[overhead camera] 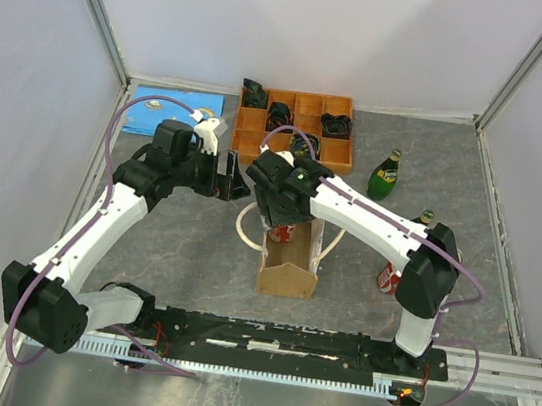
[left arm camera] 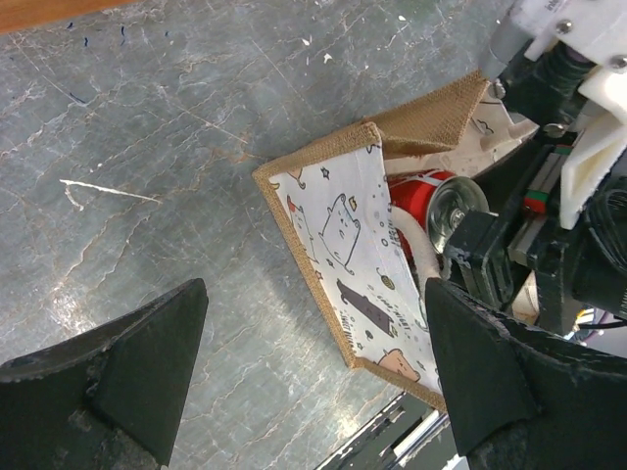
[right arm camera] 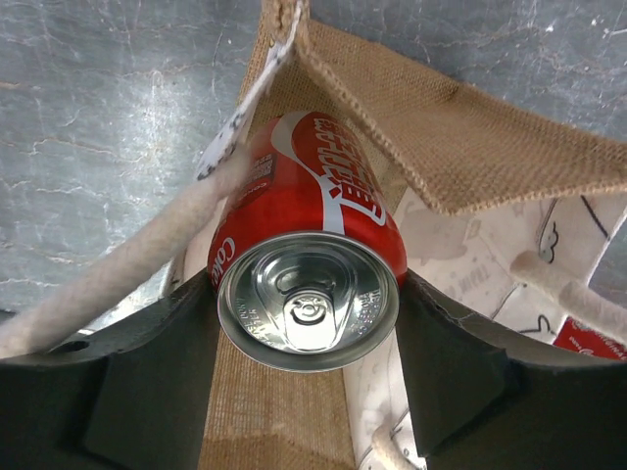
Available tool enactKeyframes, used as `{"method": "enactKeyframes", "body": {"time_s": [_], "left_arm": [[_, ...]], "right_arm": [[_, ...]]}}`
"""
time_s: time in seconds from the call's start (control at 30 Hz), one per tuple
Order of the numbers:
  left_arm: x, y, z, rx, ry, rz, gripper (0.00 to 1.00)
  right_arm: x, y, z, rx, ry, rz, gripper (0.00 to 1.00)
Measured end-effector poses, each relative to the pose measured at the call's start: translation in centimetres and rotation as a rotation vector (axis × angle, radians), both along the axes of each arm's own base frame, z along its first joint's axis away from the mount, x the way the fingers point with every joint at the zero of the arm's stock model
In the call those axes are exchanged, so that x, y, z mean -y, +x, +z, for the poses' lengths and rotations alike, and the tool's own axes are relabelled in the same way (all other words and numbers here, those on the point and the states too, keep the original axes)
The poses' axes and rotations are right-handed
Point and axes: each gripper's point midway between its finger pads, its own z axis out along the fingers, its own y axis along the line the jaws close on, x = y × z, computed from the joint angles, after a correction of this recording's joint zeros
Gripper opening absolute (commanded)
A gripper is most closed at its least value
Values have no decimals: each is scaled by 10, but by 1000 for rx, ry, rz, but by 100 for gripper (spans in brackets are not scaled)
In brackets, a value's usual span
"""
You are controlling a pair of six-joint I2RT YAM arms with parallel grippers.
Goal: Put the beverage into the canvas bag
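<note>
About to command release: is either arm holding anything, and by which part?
The right gripper holds the red can, jaws on its sides near the top rim, partly inside the canvas bag. The left gripper holds nothing.

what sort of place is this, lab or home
Probably a robot lab test cell: white panel walls enclose the table, two arms bolted to a rail, staged props like the orange tray.

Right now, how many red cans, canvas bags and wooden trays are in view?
Red cans: 2
Canvas bag: 1
Wooden tray: 1
Total: 4
</note>
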Motion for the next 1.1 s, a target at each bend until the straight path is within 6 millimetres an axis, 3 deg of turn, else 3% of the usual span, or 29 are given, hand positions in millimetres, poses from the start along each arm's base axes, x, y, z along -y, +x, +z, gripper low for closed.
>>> {"method": "enactKeyframes", "body": {"time_s": [0.2, 0.5, 0.57, 0.63, 0.77, 0.87, 1.0, 1.1], "left_arm": [[0, -1, -1, 0, 0, 0, 97], [0, -1, -1, 0, 0, 0, 97], [0, -1, -1, 0, 0, 0, 97], [0, -1, -1, -1, 0, 0, 97], [0, -1, -1, -2, 0, -1, 97], [0, -1, -2, -3, 0, -1, 97], [-1, -2, -4, -9, 2, -1, 97], [-1, -3, -5, -12, 3, -1, 97]], "right_arm": [[-3, 12, -11, 55, -9, 18, 0], [-5, 20, -50, 65, -51, 35, 0], [-8, 24, -49, 82, -41, 36, 0], [-9, 25, -50, 89, -39, 37, 13], [-10, 28, -50, 101, -38, 38, 53], [-10, 28, -50, 103, -36, 39, 66], [-9, 27, -48, 107, -30, 40, 75], [-7, 26, -47, 108, -30, 39, 92]]}}
